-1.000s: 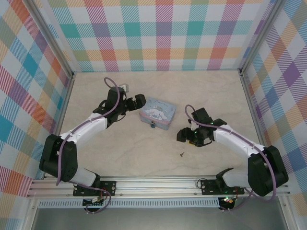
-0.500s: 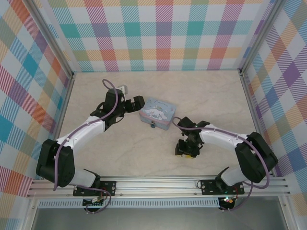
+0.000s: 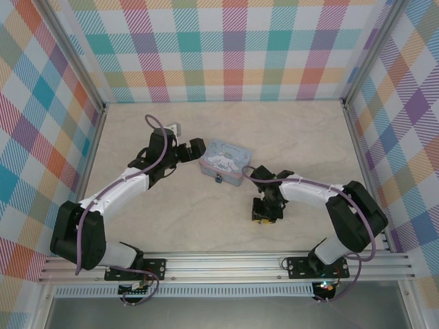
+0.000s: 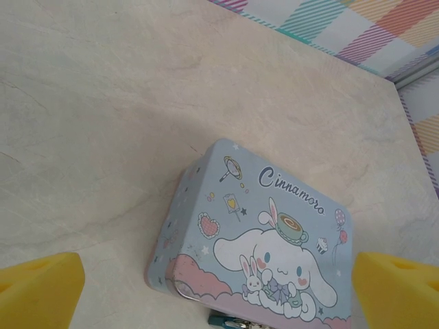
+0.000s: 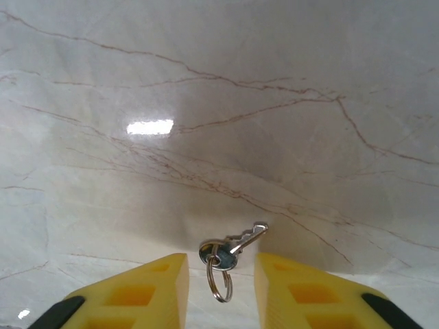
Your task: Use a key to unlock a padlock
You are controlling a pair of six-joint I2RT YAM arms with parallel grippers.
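The key (image 5: 241,241), small and grey on a wire ring, lies flat on the marble table. My right gripper (image 5: 221,264) is down over it with a yellow finger on each side. A gap shows on both sides, so the jaws stand open and touch nothing. From above, the right gripper (image 3: 265,214) covers the key. The teal padlock (image 3: 217,179) hangs at the near edge of the pale blue cartoon tin (image 3: 225,162) and peeks in at the padlock (image 4: 232,322) spot under the tin. My left gripper (image 4: 216,274) hovers wide open to the left of the tin (image 4: 274,233).
Checkered walls (image 3: 226,48) close in the table on three sides. Bare marble tabletop (image 3: 192,212) lies between the two arms and in front of the tin. An aluminium rail (image 3: 226,264) runs along the near edge.
My right arm has swung left and down onto the key's spot, and its jaws have narrowed around the key. The left arm has shifted only slightly beside the tin.
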